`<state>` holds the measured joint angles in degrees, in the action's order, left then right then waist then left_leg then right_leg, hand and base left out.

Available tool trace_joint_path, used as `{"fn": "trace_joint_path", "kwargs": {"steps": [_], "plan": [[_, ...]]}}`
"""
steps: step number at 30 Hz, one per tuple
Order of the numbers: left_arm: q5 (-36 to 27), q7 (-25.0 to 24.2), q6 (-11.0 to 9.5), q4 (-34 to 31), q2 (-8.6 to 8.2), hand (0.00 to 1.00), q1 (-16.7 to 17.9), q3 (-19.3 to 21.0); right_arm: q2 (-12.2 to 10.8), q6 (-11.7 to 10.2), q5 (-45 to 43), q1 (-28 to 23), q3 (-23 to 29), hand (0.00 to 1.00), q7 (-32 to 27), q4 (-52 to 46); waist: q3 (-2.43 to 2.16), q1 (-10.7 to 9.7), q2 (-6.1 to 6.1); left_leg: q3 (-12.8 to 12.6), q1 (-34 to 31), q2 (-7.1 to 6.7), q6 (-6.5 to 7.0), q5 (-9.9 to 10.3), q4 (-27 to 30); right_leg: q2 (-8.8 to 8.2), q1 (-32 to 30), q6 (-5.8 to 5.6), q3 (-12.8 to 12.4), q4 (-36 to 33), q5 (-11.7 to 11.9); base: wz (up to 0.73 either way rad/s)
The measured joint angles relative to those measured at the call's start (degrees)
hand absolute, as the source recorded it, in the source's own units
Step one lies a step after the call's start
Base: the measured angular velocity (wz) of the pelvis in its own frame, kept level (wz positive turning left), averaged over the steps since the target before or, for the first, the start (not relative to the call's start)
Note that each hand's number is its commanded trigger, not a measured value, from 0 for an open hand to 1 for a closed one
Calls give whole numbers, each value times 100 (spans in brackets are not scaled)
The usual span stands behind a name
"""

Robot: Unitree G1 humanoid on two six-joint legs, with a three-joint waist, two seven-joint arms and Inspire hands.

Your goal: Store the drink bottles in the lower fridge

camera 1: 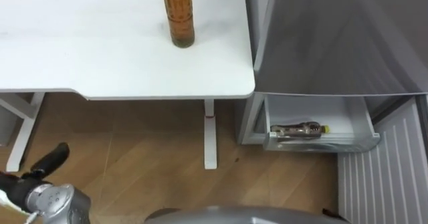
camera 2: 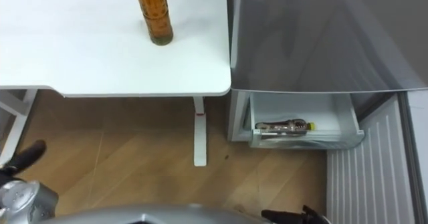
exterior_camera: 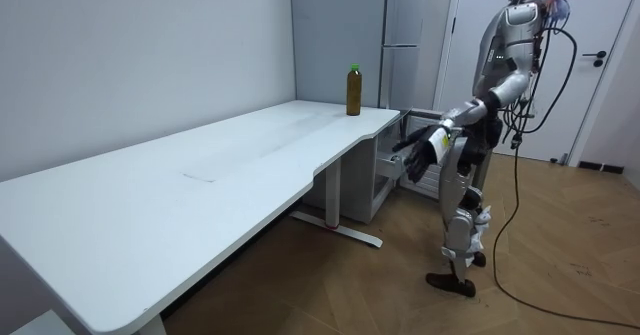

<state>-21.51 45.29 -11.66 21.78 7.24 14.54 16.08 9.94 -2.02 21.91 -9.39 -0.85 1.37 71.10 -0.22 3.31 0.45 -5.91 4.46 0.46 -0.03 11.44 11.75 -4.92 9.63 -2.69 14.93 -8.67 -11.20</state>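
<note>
Large white table [camera 1: 100, 63] with a rounded corner filled the robot's left of the eye views. A tall grey fridge [camera 1: 334, 37] stood just beside the table's right edge. Pale wood-plank floor [camera 1: 134, 157] lay below both. In the room view the robot stood upright on this floor, off the table's far end and facing the fridge.

The fridge's lower door [camera 1: 381, 184], white and ribbed on its inner face, stood swung open at the robot's right. The white lower drawer [camera 1: 354, 120] was pulled out toward the robot.

Drinks, two seen:
- Amber plastic bottle with green cap [camera 1: 178, 17]: standing on the table near its right edge, long axis vertical, cap up.
- Brown bottle with yellow cap [camera 1: 297, 129]: lying flat on its side in the open drawer, long axis left-to-right along the drawer, cap end toward the robot's right.

Left hand [camera 1: 50, 160]: low at the lower left, well apart from both bottles, dark fingers straight and spread, holding nothing.

Right hand [camera 2: 297, 216]: dark tips at the bottom edge; finger state could not be told.
</note>
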Motion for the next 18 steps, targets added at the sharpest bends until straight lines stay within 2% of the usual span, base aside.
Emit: {"fn": "trace_joint_path", "kwargs": {"steps": [2,4,8,10,11,14,15,18], "plan": [[199,125,-93,-380,13,0,-12,10,-3,-51,-21,0,0,0,-3,10,1,5,18,86,-27,-18,0,0,8,-6,35,0,87,11,0,19],[282,326,-129,-1091,17,0,-6,46,2,-94,-26,-59,0,0,2,18,0,31,31,122,-18,-25,-2,-2,5,-4,41,-2,100,22,-2,9],[644,392,-288,-1879,76,0,-28,210,10,-128,-84,-70,0,0,10,31,4,23,49,129,0,-31,-2,-3,-4,-5,62,-11,94,35,-9,0],[652,318,-301,-2138,123,0,-98,220,12,-170,-149,-77,3,0,41,79,31,-7,44,140,20,-38,-2,-2,0,-4,139,-11,102,83,-9,4],[654,227,-300,-2348,126,0,-120,203,11,-182,-161,-64,5,0,75,63,28,-12,49,141,8,-37,-5,2,5,1,143,-10,115,96,-9,4],[650,-170,-300,-2811,129,0,-195,157,22,-216,-221,-16,3,0,133,53,74,-52,46,145,-49,-37,-6,2,15,4,114,-11,136,106,-9,6],[650,-330,-300,-2954,128,0,-212,131,24,-216,-242,28,3,0,141,70,83,-124,46,180,-77,-44,-6,2,19,2,108,-12,159,112,-10,10],[645,-842,-300,-3160,129,0,-289,14,29,-239,-440,185,77,0,258,247,82,-193,31,222,-126,-49,-5,0,46,3,68,-13,173,136,-11,6]]}}
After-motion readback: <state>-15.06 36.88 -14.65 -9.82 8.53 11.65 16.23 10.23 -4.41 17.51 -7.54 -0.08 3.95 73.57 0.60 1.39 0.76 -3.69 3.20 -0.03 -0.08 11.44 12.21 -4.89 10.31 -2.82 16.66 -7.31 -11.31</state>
